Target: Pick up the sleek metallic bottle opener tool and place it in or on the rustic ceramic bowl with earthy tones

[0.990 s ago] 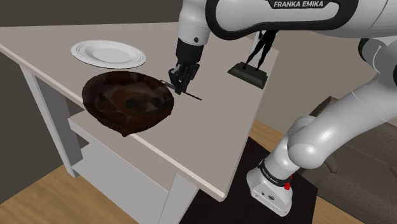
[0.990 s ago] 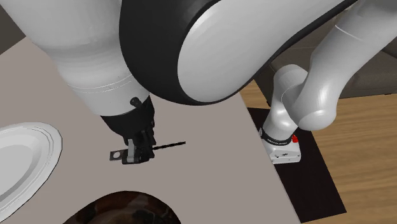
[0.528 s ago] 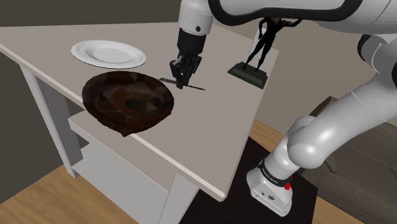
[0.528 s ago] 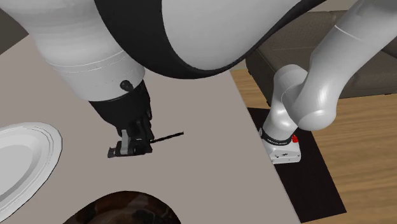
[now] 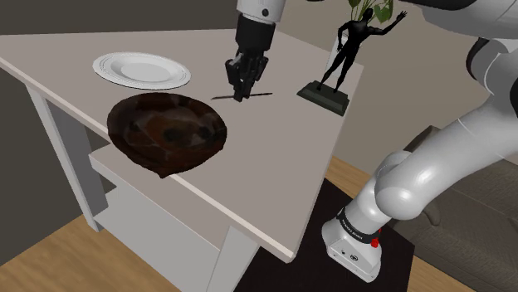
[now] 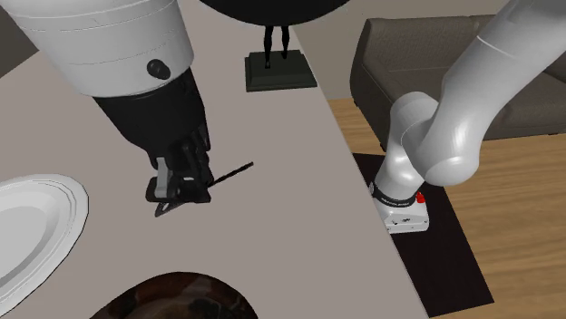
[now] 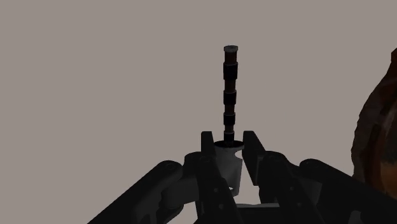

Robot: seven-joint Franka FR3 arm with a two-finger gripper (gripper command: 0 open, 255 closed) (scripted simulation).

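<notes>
A thin dark bottle opener (image 5: 254, 94) hangs above the table, clasped near its middle by my black gripper (image 5: 240, 90). In the second exterior view the opener (image 6: 231, 172) sticks out sideways from the gripper (image 6: 181, 188). The wrist view shows the opener's ridged shaft (image 7: 229, 89) rising from between the closed fingers (image 7: 208, 149). The dark brown bowl (image 5: 166, 131) sits at the table's near edge, a little to the shoulder view's left of and below the gripper. Its rim (image 7: 376, 127) shows beside the gripper in the wrist view.
A white plate (image 5: 141, 70) lies beyond the bowl on the pale table (image 5: 282, 158). A black figurine on a base (image 5: 339, 66) stands to the shoulder view's right of the gripper. The table's edge drops off close in front of the bowl.
The gripper has risen off the table with the opener held, lifting it clear of the surface. The arm has swung upward, uncovering the figurine.
</notes>
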